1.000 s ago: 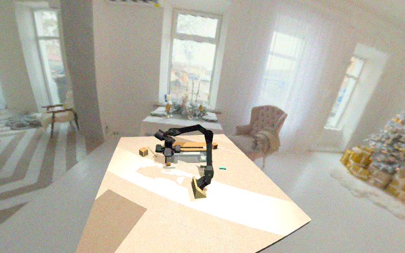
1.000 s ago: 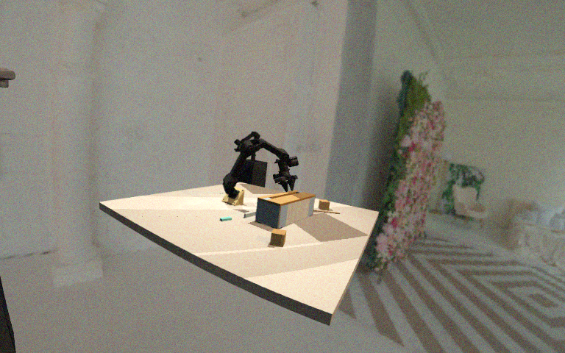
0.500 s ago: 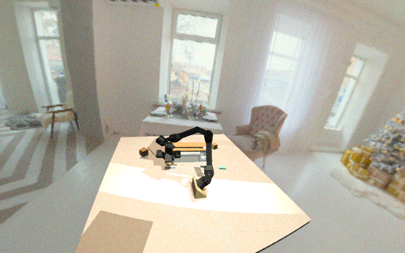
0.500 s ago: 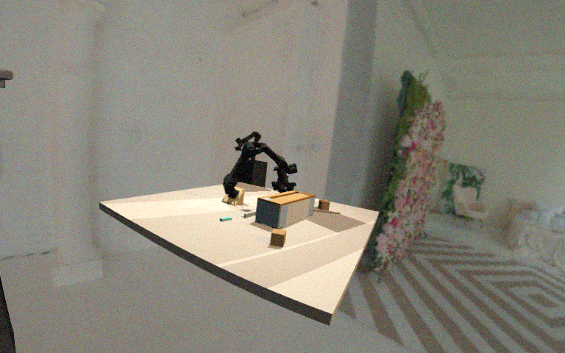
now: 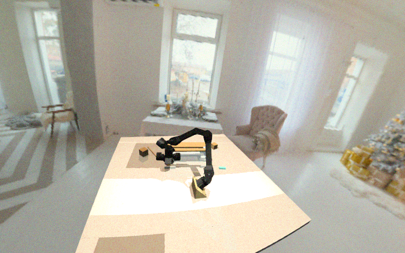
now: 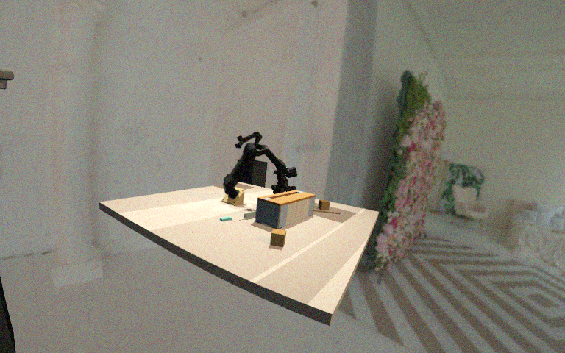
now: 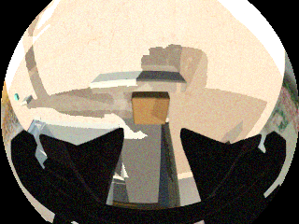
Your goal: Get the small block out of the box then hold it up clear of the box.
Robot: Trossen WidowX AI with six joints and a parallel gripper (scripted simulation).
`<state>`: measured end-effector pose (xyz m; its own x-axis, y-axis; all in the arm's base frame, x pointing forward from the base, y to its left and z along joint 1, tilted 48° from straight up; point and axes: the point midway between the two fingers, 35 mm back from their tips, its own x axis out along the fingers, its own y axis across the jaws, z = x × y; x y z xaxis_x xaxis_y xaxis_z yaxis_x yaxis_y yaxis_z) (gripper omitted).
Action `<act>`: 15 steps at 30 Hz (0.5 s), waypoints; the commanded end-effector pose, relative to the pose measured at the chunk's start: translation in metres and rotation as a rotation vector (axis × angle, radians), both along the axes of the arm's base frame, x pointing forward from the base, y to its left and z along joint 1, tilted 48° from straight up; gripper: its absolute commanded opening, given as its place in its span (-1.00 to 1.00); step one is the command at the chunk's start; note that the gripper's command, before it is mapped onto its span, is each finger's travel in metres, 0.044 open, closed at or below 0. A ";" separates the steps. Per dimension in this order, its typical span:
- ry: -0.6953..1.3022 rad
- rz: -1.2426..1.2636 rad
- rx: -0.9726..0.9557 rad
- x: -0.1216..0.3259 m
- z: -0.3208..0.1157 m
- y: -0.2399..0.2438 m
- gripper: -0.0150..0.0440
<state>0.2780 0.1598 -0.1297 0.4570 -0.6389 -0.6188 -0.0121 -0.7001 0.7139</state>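
Orange-brown block (image 5: 167, 164) (image 7: 150, 108) appears to be out at the front of the clear-fronted box (image 5: 187, 144) (image 6: 294, 210) (image 7: 75, 133), low down between it and a thin grey strip (image 5: 169, 167) (image 7: 161, 76); the top view shows only a sliver of it, so I cannot tell whether it rests flat on the table (image 5: 230, 222) (image 6: 189, 218) (image 7: 117, 28). The pincer (image 5: 167, 156) (image 6: 284, 188) (image 7: 152, 133) points downward near that end of the box, its fingers apart with nothing between them; in the wrist view the block lies just ahead of the gap. I judge the release step finished and the pickup still to come. The next move calls for centring the fingers over the block, lowering without knocking the box or strip, closing squarely, then lifting straight up and away before holding steady. The closeness of the box is the main risk, since a finger could nudge it. Two larger wooden cubes stand outside, one beyond the left end in the top view (image 5: 143, 152) (image 6: 324, 204), the other by the far right corner (image 5: 214, 145) (image 6: 277, 238). A teal piece (image 5: 222, 167) (image 6: 225, 218) (image 7: 17, 97) lies to the right, in sun-striped light. Around it all is a pale room with tall windows, a tufted armchair (image 5: 262, 120) and a decorated Christmas tree (image 5: 402, 137).
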 end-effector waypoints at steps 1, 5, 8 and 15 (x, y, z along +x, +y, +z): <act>0.009 0.000 -0.016 -0.002 -0.007 -0.010 0.47; 0.009 0.000 -0.017 -0.002 -0.011 -0.015 0.47; 0.009 0.000 -0.017 -0.002 -0.014 -0.019 0.47; 0.009 0.000 -0.018 -0.002 -0.020 -0.026 0.47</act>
